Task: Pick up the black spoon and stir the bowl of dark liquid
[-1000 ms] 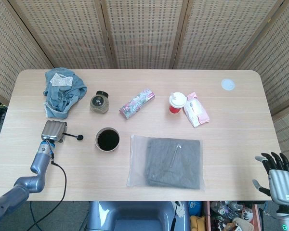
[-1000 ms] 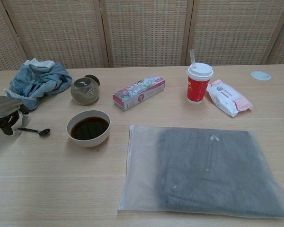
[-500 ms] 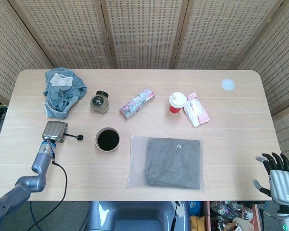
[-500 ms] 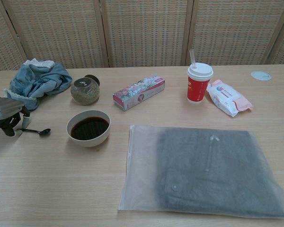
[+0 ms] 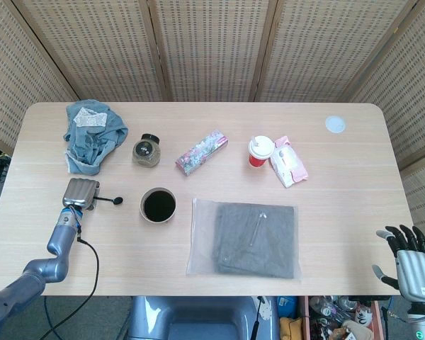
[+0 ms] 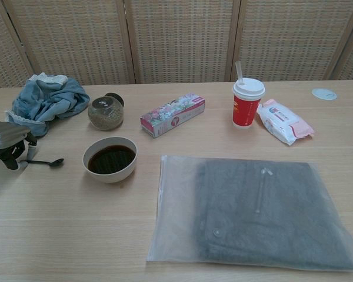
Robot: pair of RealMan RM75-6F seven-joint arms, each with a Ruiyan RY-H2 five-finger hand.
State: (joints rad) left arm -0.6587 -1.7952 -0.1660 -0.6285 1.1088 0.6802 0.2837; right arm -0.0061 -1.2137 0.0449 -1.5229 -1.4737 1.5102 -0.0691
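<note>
At the far left my left hand (image 5: 80, 193) is sitting low over the table (image 5: 340, 177), its fingers (image 6: 12, 157) curling down and pinching the handle end of the black spoon (image 6: 46, 161). The spoon is pointing right, its small bowl end just above or on the wood; I cannot tell which. Behind the hand a crumpled blue cloth (image 5: 90, 134) is lying near the back edge. Just to the right of the spoon, not touching it, the bowl (image 6: 110, 158) of dark liquid is standing upright. Behind the bowl a small round jar (image 5: 146, 150) is sitting, and further right a long flowered box (image 6: 172, 114) is lying at an angle. In front, a clear bag (image 5: 244, 238) with grey fabric is lying flat. Then a red paper cup (image 6: 247, 103) with a straw is standing beside a pink packet (image 6: 284, 121). At the far right my right hand (image 5: 409, 261) is hanging off the table edge, fingers apart, holding nothing.
</note>
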